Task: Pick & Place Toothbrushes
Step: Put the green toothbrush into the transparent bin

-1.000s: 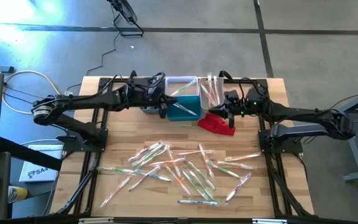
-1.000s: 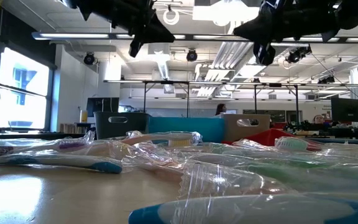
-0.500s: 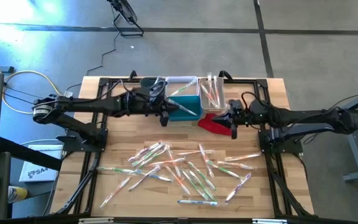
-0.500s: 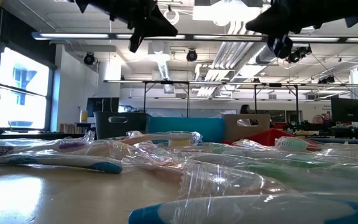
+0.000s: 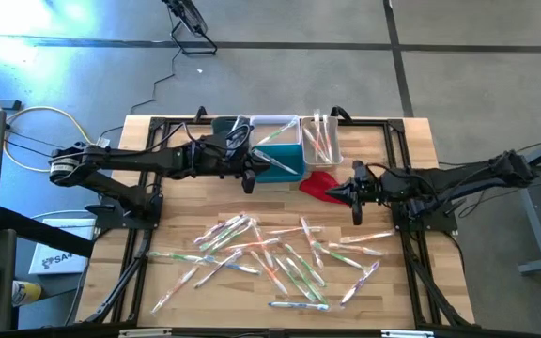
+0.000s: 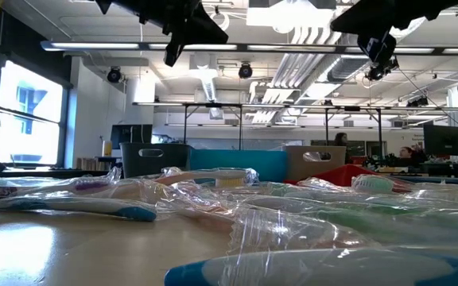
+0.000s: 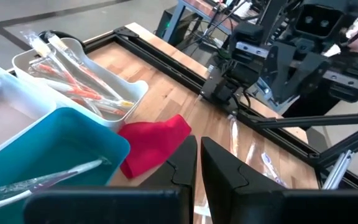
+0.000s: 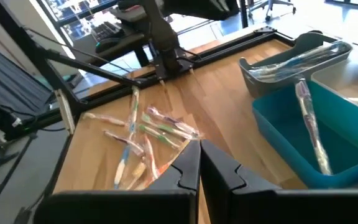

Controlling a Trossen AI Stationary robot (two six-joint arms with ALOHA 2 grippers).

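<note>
Hovering above the bench (image 5: 158,211), both hands are pressed together and empty: left hand (image 5: 249,178) centre frame by the teal bin (image 5: 287,160), right hand (image 5: 355,202) right of centre beside the red cloth (image 5: 319,184). Toothbrushes (image 5: 280,258) lie heaped in the lower middle; a few sit in the bins at upper centre. Overlapping, slippery wrappers could make a pinch slide off or lift two at once. Wooden bench on black framing, grey floor; an open workshop with ceiling lights lies beyond
</note>
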